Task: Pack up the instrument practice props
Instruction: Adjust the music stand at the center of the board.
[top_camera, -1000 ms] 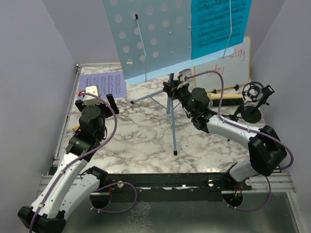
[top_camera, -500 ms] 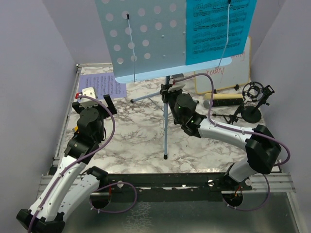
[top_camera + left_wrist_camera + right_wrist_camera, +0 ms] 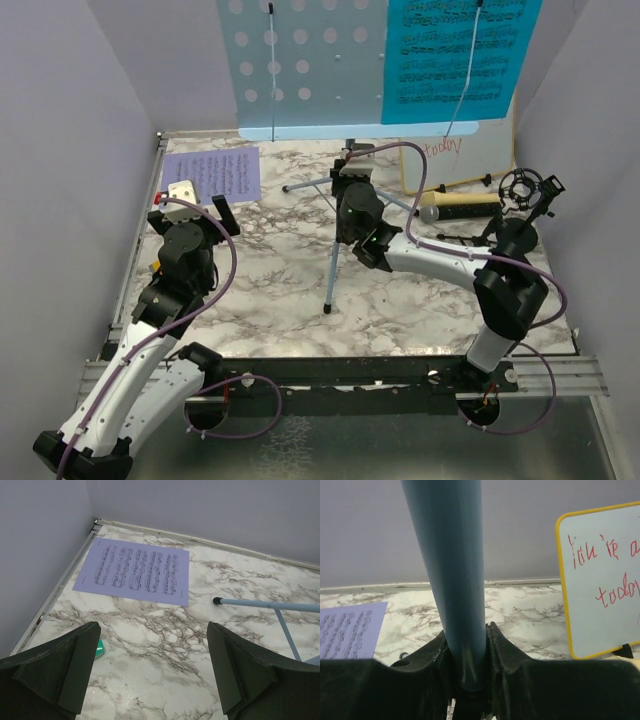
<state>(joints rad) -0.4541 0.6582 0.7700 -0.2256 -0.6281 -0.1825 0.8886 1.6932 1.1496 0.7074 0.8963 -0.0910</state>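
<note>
The light-blue perforated music rack (image 3: pixel 300 65) stands tilted over the middle back of the table, with a cyan sheet (image 3: pixel 455 55) clipped to its right half. My right gripper (image 3: pixel 350 182) is shut on the rack's blue pole (image 3: pixel 451 570), just above the tripod legs (image 3: pixel 333 270). A printed music sheet (image 3: pixel 212 175) lies flat at the back left; in the left wrist view this sheet (image 3: pixel 134 571) is ahead of my left gripper (image 3: pixel 152 670), which is open and empty. A cream handheld microphone (image 3: pixel 460 205) and a black studio microphone (image 3: pixel 522 190) lie at the right.
A whiteboard (image 3: pixel 455 160) with red writing leans on the back wall at right, close to the right gripper (image 3: pixel 467 645). A small green block (image 3: pixel 100 649) sits by the left finger. One tripod leg (image 3: pixel 270 605) reaches toward the left gripper (image 3: pixel 192 212). Walls enclose three sides.
The right gripper has carried the rack leftward; its front leg tip slid left and the top swung up and back. The left arm has stayed put.
</note>
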